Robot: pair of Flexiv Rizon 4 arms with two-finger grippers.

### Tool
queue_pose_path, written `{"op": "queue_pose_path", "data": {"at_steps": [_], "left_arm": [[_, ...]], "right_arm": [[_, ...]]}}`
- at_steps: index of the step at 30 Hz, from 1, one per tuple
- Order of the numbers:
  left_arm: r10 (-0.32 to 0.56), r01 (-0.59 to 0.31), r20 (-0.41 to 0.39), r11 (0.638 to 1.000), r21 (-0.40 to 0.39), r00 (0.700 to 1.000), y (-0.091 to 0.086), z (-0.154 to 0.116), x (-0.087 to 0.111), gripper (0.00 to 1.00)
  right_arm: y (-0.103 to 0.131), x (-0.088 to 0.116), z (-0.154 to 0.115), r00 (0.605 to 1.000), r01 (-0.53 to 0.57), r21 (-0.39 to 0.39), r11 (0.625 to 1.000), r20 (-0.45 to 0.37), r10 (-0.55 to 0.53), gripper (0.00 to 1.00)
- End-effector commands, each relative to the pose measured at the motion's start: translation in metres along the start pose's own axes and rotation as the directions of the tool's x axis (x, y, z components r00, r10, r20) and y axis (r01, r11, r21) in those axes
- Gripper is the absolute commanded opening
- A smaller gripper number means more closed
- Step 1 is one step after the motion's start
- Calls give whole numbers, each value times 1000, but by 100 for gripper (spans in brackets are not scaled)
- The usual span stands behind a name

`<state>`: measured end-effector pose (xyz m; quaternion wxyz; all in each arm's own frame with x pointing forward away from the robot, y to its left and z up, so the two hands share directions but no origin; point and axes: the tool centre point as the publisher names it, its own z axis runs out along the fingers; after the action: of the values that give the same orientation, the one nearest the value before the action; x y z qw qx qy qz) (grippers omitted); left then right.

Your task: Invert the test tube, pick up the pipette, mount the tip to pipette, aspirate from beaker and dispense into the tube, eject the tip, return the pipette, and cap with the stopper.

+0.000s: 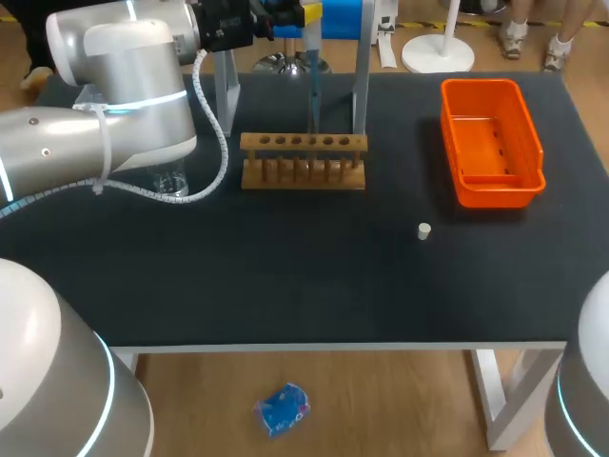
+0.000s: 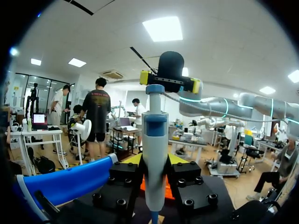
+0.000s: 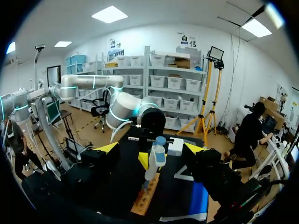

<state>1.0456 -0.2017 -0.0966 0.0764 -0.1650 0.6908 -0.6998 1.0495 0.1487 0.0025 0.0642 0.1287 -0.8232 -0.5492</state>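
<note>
Closest on the black surface (image 1: pixel 314 276) sat a little white stopper (image 1: pixel 424 229), off on its own. Further back was the wooden rack (image 1: pixel 303 162), with a glass beaker (image 1: pixel 169 181) tucked under the left arm and an orange basket (image 1: pixel 491 198) well over on the other side. Past the rack, the left claw (image 2: pixel 154 161) was pinching the pipette (image 2: pixel 155 135) upright, thin end pointing down over the rack. The right claw (image 3: pixel 150 149) faced it from beyond, fingers spread wide, the pipette ahead of them.
</note>
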Motion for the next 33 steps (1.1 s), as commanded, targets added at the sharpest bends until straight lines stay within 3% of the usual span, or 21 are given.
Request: {"op": "queue_pose_path", "data": {"at_steps": [1,10,33], "left_arm": [[-1,1,3,1000,1,1000,0,0,1,0],[-1,1,3,1000,1,1000,0,0,1,0],[-1,1,3,1000,1,1000,0,0,1,0]], "right_arm": [[-14,20,-15,999,-2,63,998,52,-1,100],[-75,37,-14,994,0,140,990,113,-16,100],[-198,76,45,971,-130,160,978,220,93,100]]}}
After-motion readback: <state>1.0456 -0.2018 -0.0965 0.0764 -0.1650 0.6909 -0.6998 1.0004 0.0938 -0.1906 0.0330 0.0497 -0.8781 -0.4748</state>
